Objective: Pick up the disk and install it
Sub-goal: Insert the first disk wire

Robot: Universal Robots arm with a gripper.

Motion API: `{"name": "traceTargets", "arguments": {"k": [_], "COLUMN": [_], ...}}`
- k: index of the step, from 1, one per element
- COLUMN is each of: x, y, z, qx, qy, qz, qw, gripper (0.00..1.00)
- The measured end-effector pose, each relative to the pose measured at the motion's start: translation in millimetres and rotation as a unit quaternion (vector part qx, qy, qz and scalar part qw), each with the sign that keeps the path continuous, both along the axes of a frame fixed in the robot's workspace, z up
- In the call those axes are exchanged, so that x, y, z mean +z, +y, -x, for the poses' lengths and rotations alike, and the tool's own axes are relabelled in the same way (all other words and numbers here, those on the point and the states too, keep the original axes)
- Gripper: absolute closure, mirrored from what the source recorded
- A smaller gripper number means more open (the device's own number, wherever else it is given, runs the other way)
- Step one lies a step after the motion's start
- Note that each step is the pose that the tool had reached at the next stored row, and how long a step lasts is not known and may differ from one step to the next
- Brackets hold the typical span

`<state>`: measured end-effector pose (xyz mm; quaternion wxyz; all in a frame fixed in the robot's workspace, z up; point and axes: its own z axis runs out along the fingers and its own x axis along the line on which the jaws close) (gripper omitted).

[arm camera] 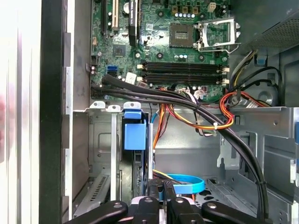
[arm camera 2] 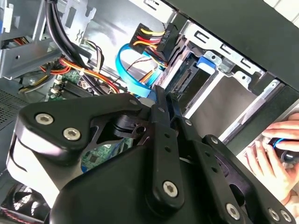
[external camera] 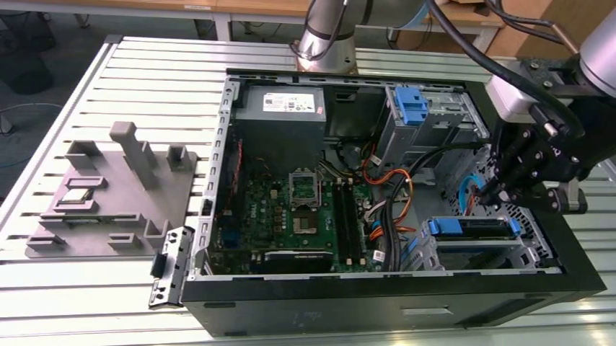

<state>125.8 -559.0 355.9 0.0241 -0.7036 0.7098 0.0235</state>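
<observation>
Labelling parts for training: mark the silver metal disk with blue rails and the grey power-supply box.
silver metal disk with blue rails (external camera: 471,229): exterior view, top face.
grey power-supply box (external camera: 285,105): exterior view, stickered face.

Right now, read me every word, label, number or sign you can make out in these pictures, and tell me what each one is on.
Nothing here can be quoted as readable text.
On the white sticker on the power supply: there is print, too small to read.
On the motherboard: tiny white markings, too small to read.
</observation>
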Motion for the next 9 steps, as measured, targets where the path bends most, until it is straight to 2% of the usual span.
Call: {"name": "traceTargets", "arguments": {"k": [5,9], "x": [-1.8,-3.1], "y": [-2.4,-6.1], "z": [0.4,2.1], "qx": [0.008,0.009], "qy": [-0.0100,-0.0141], "qz": [0.0004,0.0015], "qw": [0.9999,0.9999], "gripper": [0.84,0.84]}}
